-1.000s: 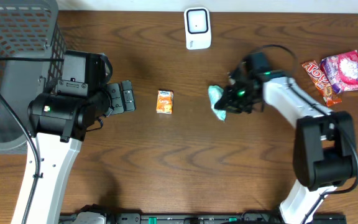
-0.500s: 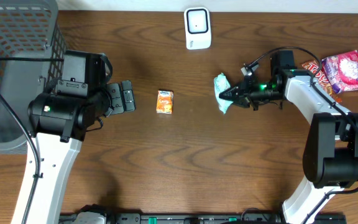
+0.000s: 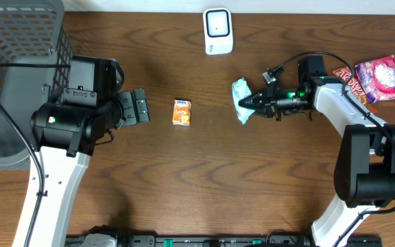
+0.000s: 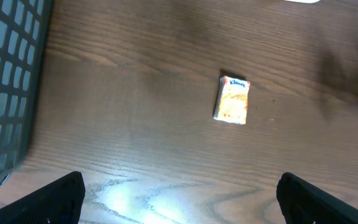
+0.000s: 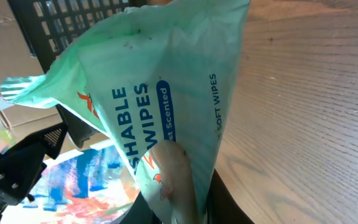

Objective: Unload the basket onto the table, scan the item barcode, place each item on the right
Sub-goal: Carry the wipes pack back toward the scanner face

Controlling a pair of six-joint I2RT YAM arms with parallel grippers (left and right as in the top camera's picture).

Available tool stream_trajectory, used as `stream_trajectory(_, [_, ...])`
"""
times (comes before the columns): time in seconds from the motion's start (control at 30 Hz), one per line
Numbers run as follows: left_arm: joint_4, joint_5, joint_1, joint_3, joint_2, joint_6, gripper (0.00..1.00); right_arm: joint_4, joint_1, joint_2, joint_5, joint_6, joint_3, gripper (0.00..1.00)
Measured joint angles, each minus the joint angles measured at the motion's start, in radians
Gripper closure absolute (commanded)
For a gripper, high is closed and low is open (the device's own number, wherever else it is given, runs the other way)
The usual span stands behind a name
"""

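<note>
The right arm point(image 3: 336, 110) is stretching leftward, the right gripper point(image 3: 254, 104) pinching the green wipes pack point(image 3: 239, 100) in front of the scanner point(image 3: 218, 31), while the left gripper point(image 3: 140, 107) is hovering wide open, empty.

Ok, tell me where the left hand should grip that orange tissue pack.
Take the orange tissue pack across its two long edges, coming straight down from above. It lies flat and alone on the table, so its sides are free, and the short span probably fits best in the open left hand.
</note>
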Motion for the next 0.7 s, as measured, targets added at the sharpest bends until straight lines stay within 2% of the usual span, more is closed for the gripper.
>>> stream_trajectory(0.47, [0.000, 0.000, 0.000, 0.000, 0.000, 0.000, 0.02, 0.000, 0.000, 0.000, 0.005, -0.006, 0.000, 0.99])
stream_trajectory(0.7, [0.000, 0.000, 0.000, 0.000, 0.000, 0.000, 0.02, -0.014, 0.039, 0.000, 0.201, -0.013, 0.000, 0.99])
